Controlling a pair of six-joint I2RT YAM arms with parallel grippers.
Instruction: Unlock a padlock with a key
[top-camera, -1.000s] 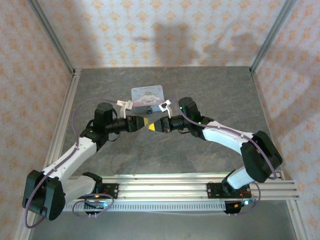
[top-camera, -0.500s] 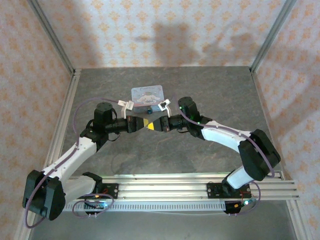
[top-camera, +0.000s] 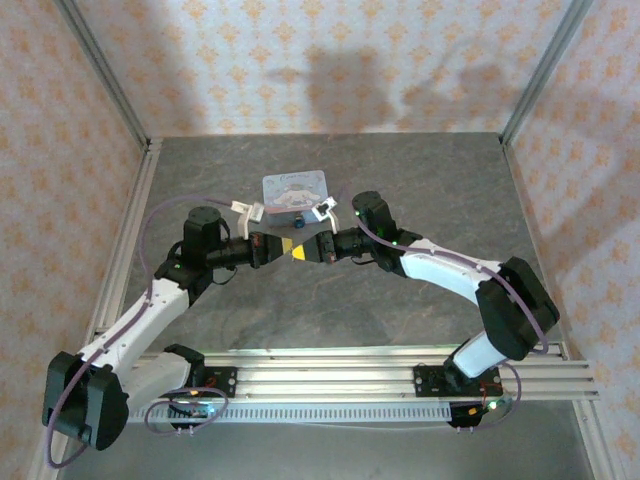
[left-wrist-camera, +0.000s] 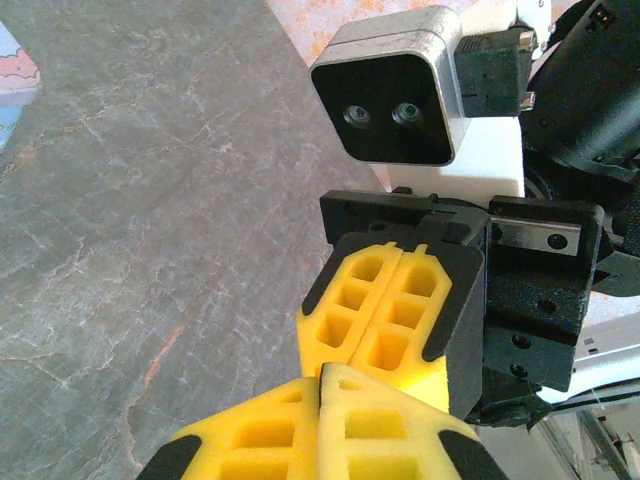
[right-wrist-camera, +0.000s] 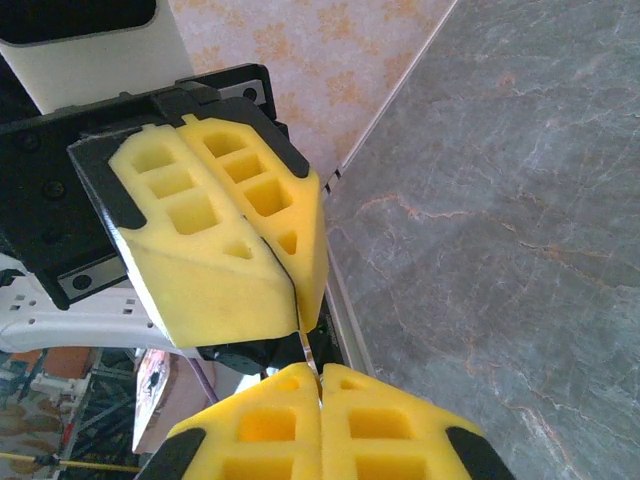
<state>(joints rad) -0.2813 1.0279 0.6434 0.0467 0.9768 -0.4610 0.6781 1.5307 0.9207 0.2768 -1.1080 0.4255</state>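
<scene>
Two arms bend inward over the grey worktop (top-camera: 430, 190) and meet tip to tip near its middle. From its base at the near edge, the left arm (top-camera: 150, 300) climbs to an elbow and then reaches level toward the right. The left claw (top-camera: 289, 248) is pressed fully shut, its yellow fingers flush together. Where the tips meet, the right wrist view shows a thin pale sliver that may be the key (right-wrist-camera: 305, 348); I cannot tell which claw has hold of it. The right claw (top-camera: 309, 250) is likewise closed tight and points left, with the right arm (top-camera: 450, 270) sweeping back to an elbow at the far right. Just behind the meeting point sits a light-blue tin (top-camera: 295, 187). A small dark blue thing at its near edge looks like the padlock (top-camera: 300, 219), apart from both claws.
</scene>
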